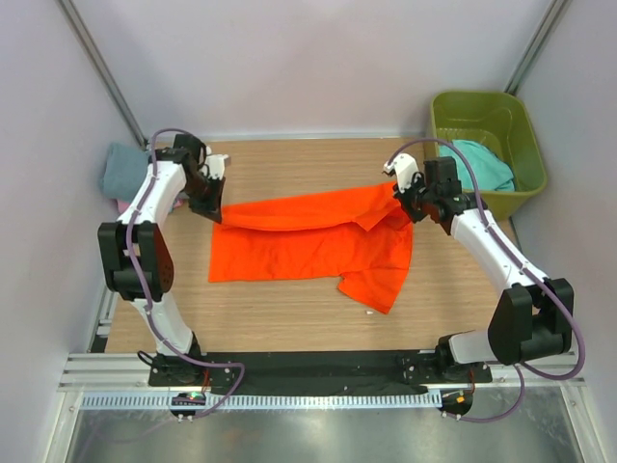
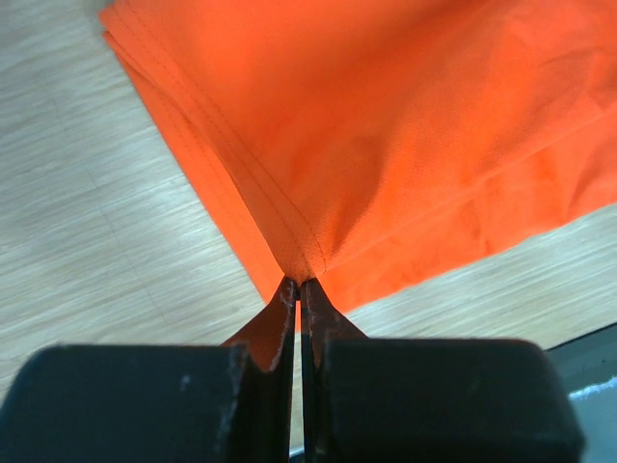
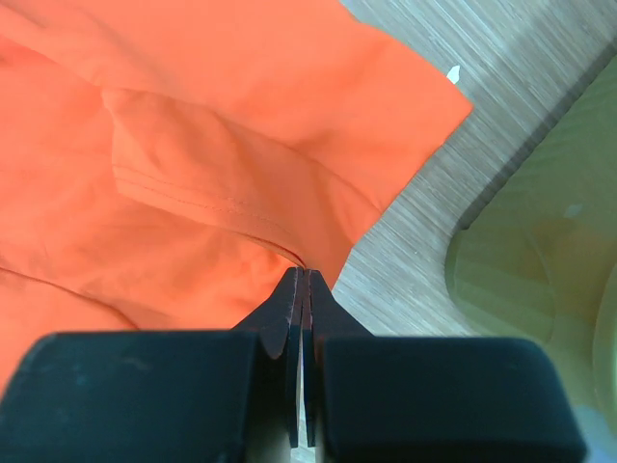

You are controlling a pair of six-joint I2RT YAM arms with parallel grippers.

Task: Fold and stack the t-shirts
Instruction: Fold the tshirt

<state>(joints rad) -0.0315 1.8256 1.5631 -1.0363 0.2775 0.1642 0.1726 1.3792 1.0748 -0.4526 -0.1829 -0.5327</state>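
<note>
A bright orange t-shirt (image 1: 308,243) lies spread across the middle of the wooden table, its far edge folded over. My left gripper (image 1: 214,204) is shut on the shirt's far left corner; the left wrist view shows the cloth (image 2: 386,145) pinched between my fingertips (image 2: 298,283). My right gripper (image 1: 405,198) is shut on the shirt's far right edge, lifted a little; the right wrist view shows the cloth (image 3: 193,174) pinched at its tips (image 3: 305,273). A teal t-shirt (image 1: 485,164) lies in the tub. Grey-blue and pink shirts (image 1: 121,172) lie at the far left.
An olive-green plastic tub (image 1: 490,116) stands at the far right corner, close to my right gripper, and shows in the right wrist view (image 3: 540,280). White walls close in the table on three sides. A black rail runs along the near edge (image 1: 318,371).
</note>
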